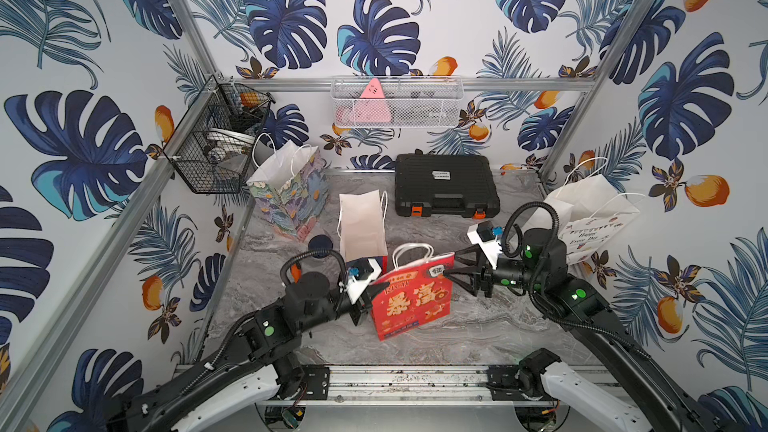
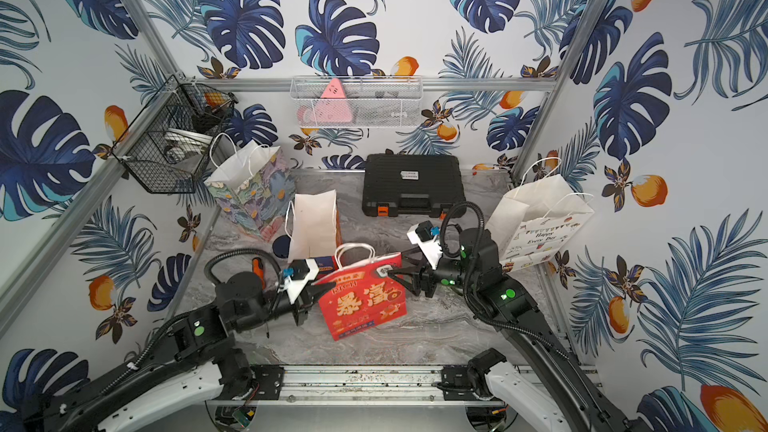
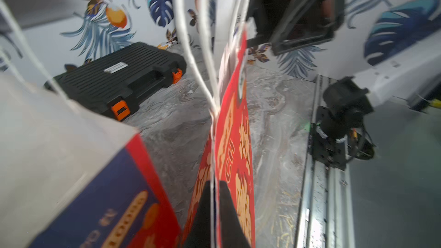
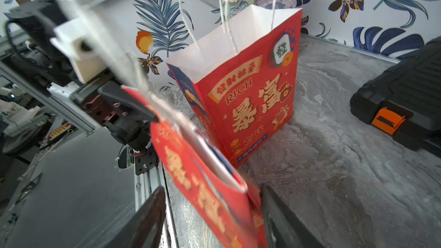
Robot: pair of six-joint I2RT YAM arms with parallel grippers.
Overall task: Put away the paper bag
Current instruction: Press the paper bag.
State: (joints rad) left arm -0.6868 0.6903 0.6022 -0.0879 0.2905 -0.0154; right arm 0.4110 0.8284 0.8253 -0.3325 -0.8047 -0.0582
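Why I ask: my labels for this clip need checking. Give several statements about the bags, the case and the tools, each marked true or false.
1. The left tool is shut on the red bag. True.
2. The right tool is clamped shut on that bag. False: its jaws stand apart, either side of the bag's other edge.
3. The case lies open. False: it is closed.
4. A second red bag stands upright on the table. True.
5. The floral bag lies flat. False: it stands upright near the back corner.
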